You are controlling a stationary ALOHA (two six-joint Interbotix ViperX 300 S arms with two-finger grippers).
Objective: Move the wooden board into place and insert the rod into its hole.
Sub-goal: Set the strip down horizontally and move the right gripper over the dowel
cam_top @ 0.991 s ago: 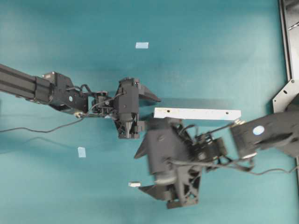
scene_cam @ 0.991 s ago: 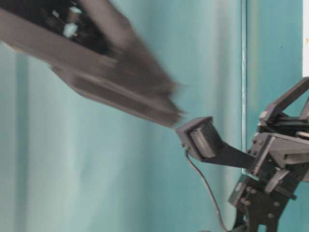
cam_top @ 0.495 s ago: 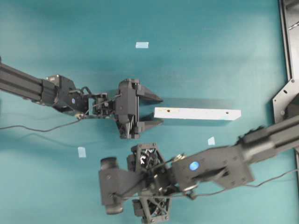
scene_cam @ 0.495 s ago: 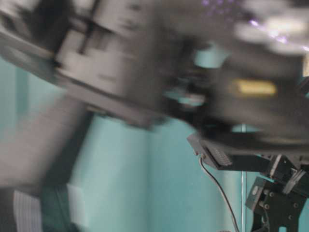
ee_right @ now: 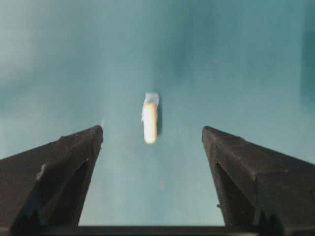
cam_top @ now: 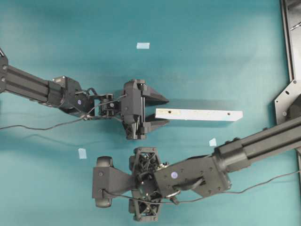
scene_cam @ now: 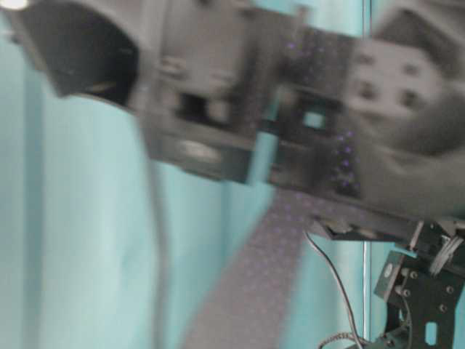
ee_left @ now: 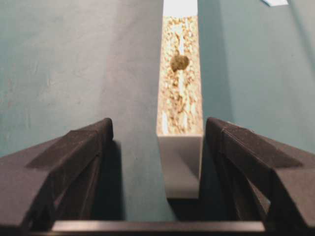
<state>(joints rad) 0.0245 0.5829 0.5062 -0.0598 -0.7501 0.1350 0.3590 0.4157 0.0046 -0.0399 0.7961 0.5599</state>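
Wooden board stands on its narrow long edge on the teal table, long axis left to right. Left gripper spread wide, its fingers straddling the board's left end without visibly pressing it; wrist view shows a gap on the left side. Right gripper also wide, nothing held. Rod lies on the table ahead of it, between the fingers' line, untouched.
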